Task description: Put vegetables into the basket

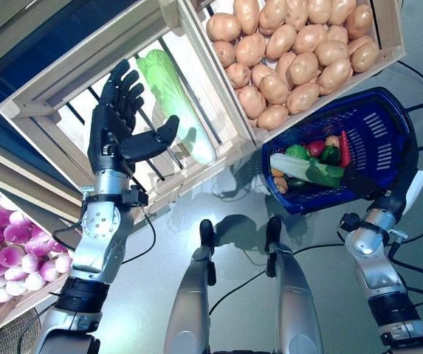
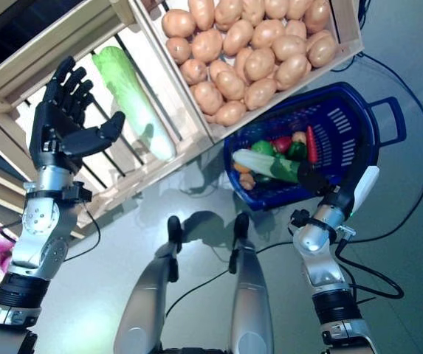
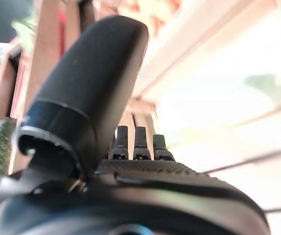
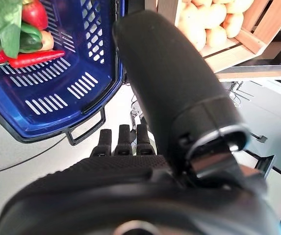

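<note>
The left hand is raised at upper left with fingers spread and nothing in it, just beside the cabbage lying in a crate. The right hand, lower right, is open beside the blue basket, which holds several vegetables. Potatoes fill the upper-right crate.

Two head cameras, set slightly apart, look steeply down; both share the crates, the blue basket and the floor. The left wrist camera sits very close behind the left hand, facing a crate's slats. The right wrist camera, equally close behind the right hand, faces the basket and potatoes.
</note>
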Motion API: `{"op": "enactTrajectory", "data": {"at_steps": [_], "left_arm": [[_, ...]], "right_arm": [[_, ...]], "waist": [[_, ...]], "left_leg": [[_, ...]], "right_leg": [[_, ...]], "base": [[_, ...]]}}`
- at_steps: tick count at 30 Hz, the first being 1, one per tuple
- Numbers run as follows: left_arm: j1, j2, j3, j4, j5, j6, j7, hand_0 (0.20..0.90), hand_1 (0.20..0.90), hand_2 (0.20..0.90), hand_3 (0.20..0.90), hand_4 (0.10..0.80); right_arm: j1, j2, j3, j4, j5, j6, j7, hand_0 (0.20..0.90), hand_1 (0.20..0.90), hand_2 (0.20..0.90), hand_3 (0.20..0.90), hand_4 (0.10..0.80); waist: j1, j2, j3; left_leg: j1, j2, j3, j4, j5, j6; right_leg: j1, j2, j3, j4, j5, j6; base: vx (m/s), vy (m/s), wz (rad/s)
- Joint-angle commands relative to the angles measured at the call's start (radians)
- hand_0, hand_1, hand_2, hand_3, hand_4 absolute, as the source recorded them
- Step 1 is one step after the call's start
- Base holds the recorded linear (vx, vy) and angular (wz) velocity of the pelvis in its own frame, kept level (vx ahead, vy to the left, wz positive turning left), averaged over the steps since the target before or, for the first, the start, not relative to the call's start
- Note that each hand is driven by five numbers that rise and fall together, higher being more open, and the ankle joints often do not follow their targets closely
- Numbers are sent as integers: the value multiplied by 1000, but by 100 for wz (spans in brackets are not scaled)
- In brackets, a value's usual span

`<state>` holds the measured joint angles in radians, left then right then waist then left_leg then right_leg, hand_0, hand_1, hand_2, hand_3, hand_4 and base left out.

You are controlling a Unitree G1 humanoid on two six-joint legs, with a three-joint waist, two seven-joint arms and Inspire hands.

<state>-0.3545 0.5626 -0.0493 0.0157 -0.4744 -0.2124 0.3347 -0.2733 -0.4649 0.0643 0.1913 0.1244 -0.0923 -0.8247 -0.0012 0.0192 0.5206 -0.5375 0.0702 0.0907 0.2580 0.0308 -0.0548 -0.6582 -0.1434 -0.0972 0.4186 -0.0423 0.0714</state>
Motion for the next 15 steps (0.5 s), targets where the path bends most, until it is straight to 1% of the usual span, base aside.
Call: {"op": "enactTrajectory", "data": {"at_steps": [1,2,4,5,7,9,11,12,15], "left_arm": [[-41,51,130,-58,105,-28,124,900,900,900,900,800],[-40,54,130,-50,114,-30,131,900,900,900,900,800],[-43,62,128,-34,240,-23,194,900,900,900,900,800],[-50,79,125,-26,329,-1,216,900,900,900,900,800],[-80,140,111,13,490,52,267,900,900,900,900,800],[-108,214,97,61,590,106,298,900,900,900,900,800],[-143,280,83,107,647,140,306,900,900,900,900,800],[-160,311,66,130,716,171,312,900,900,900,900,800],[-215,413,3,214,820,232,327,900,900,900,900,800]], "right_arm": [[0,-73,-63,-119,-40,-128,6,900,900,900,900,800],[2,-71,-57,-120,-40,-132,3,900,900,900,900,800],[-1,-71,-48,-123,-40,-132,4,900,900,900,900,800],[-5,-76,-45,-123,-36,-134,6,900,900,900,900,800],[-24,-98,-36,-117,-21,-134,11,900,900,900,900,800],[-31,-121,-31,-107,1,-144,20,900,900,900,900,800],[-44,-148,-29,-99,17,-153,32,900,900,900,900,800],[-44,-160,-23,-91,22,-162,35,900,900,900,900,800],[-55,-191,-14,-67,41,-183,50,900,900,900,900,800]], "waist": [[-5,3,-1],[-4,2,-1],[-6,0,-1],[-7,0,-1],[-10,0,-1],[-15,1,-1],[-22,5,-1],[-26,7,-1],[-38,16,-1]], "left_leg": [[-69,-30,-13,65,-18,-12],[-71,-29,-15,57,-11,-15],[-69,-27,-17,37,-2,-21],[-69,-26,-15,29,2,-22],[-68,-23,-11,12,12,-26],[-66,-18,-6,9,17,-31],[-71,-15,2,5,26,-32],[-67,-13,7,10,17,-35],[-69,-13,12,16,17,-41]], "right_leg": [[76,36,-56,-27,-43,-23],[73,38,-55,-31,-40,-22],[75,42,-54,-42,-40,-19],[74,43,-54,-47,-39,-19],[71,46,-51,-57,-34,-19],[71,45,-47,-57,-34,-18],[60,45,-43,-59,-28,-20],[61,42,-40,-50,-38,-19],[51,36,-34,-40,-41,-16]], "base": [[0,0,0],[40,-2,1],[17,0,0],[0,0,0],[-13,17,1],[-19,57,-1],[-35,74,-4],[-17,81,-3],[-18,92,-3]]}}
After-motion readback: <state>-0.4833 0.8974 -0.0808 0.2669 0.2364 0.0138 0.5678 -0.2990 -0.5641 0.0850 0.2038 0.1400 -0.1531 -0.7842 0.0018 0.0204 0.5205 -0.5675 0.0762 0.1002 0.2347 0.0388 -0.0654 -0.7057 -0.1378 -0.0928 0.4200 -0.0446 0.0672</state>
